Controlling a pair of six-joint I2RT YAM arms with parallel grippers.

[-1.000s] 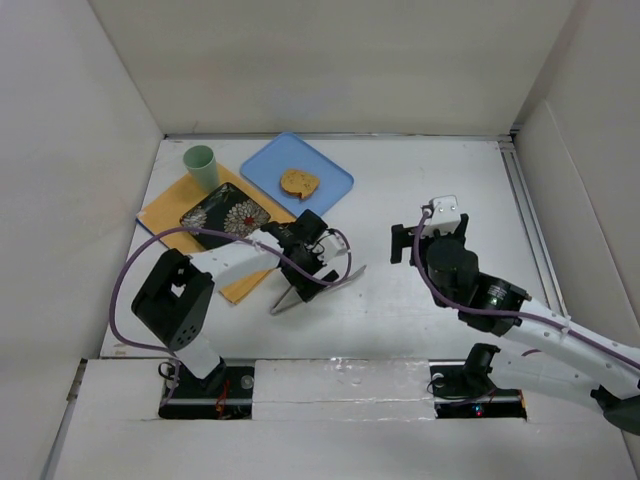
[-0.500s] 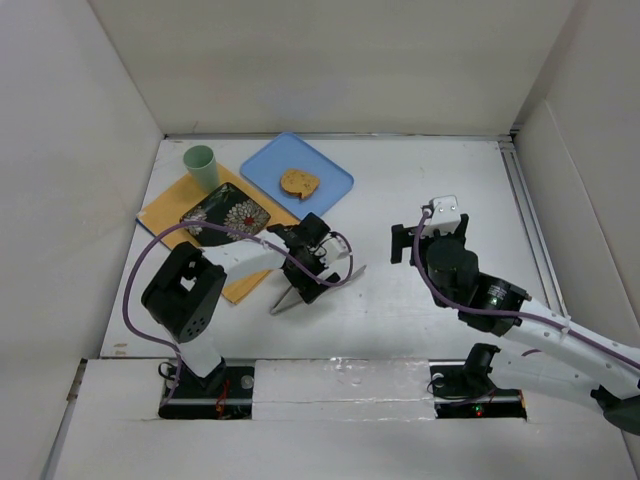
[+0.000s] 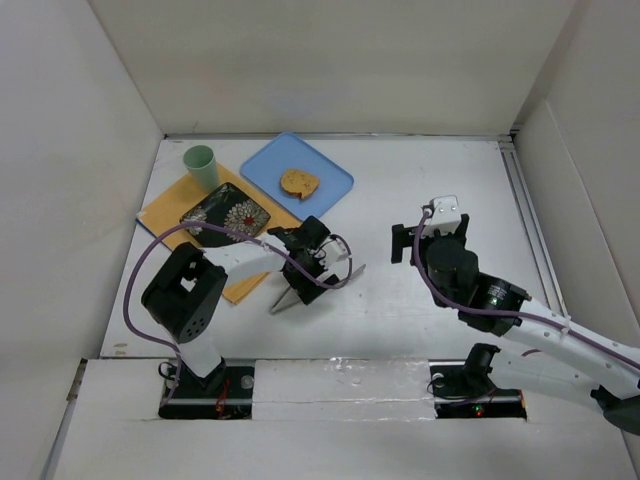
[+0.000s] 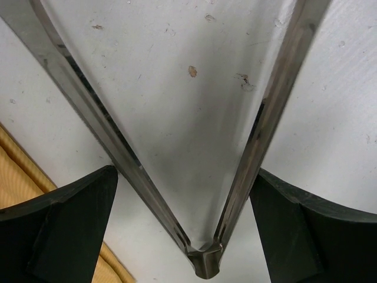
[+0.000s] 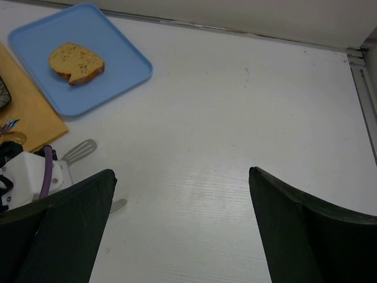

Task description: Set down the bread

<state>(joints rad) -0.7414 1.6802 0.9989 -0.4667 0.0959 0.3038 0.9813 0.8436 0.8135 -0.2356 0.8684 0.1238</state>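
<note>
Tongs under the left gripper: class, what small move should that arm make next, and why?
Probably close the left gripper on the tongs. The left wrist view shows its fingers open on either side of the tongs' arms near the hinge. The bread lies on the blue tray, so the tool likely needs gripping first.

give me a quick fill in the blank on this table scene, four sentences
1. The bread lies on the ____ tray.
2. The green cup stands on the ____ mat.
3. The left gripper is open over a pair of metal ____.
4. The right gripper is open and holds ____.

Missing words: blue; orange; tongs; nothing
</note>
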